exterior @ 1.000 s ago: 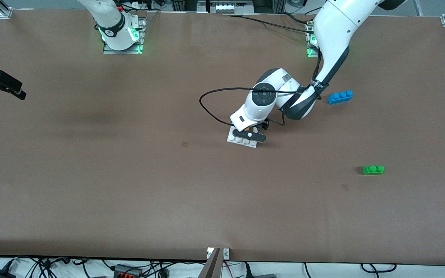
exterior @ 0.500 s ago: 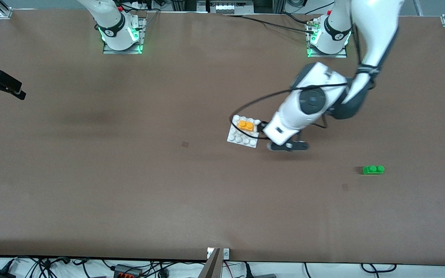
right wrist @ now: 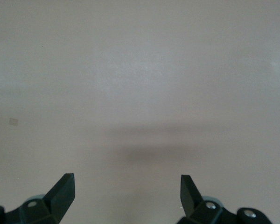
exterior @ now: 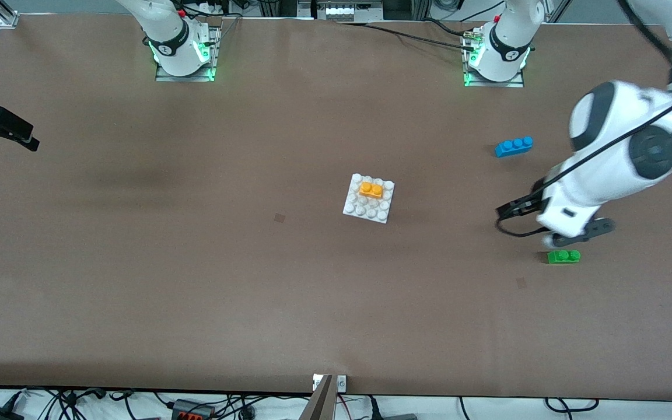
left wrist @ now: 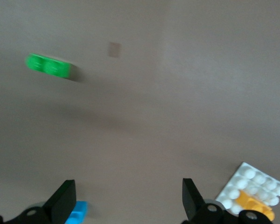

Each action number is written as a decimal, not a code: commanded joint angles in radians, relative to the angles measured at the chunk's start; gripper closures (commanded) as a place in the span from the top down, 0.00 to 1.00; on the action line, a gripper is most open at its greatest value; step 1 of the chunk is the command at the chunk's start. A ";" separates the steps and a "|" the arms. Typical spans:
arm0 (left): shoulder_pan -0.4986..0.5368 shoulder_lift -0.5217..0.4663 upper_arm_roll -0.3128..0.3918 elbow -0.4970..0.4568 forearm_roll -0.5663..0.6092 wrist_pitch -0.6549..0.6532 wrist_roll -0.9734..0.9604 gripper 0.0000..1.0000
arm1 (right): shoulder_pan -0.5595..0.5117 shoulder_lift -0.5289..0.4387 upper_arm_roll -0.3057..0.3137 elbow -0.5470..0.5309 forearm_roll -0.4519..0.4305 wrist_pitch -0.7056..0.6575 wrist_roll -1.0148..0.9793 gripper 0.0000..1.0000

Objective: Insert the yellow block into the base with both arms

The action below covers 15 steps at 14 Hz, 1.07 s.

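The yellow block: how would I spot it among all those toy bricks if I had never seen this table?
Look to the middle of the brown table for the flat square white plastic studded base. On its edge farther from the front camera sits the small yellow-orange plastic two-stud block. It is the only brick on the plate: the green two-stud brick and the longer blue three-stud brick lie on the bare table toward the left arm's end.
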 commanded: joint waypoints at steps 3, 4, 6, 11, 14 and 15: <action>-0.006 -0.088 0.073 0.128 -0.019 -0.225 0.101 1.00 | -0.011 0.012 0.002 0.019 0.001 -0.005 -0.002 1.00; -0.006 -0.096 0.073 0.148 -0.016 -0.237 0.102 1.00 | -0.012 0.012 0.003 0.019 0.001 -0.008 -0.002 1.00; -0.006 -0.111 0.073 0.147 -0.017 -0.237 0.113 1.00 | -0.011 0.012 0.004 0.019 0.001 -0.007 0.000 1.00; -0.005 -0.128 0.073 0.158 -0.078 -0.286 0.177 1.00 | -0.008 0.012 0.004 0.021 0.003 -0.007 0.000 1.00; -0.008 -0.122 0.073 0.159 -0.102 -0.289 0.272 1.00 | -0.006 0.012 0.005 0.022 0.003 -0.007 0.000 1.00; -0.006 -0.121 0.076 0.159 -0.095 -0.288 0.320 1.00 | -0.006 0.012 0.005 0.024 0.003 -0.008 0.000 1.00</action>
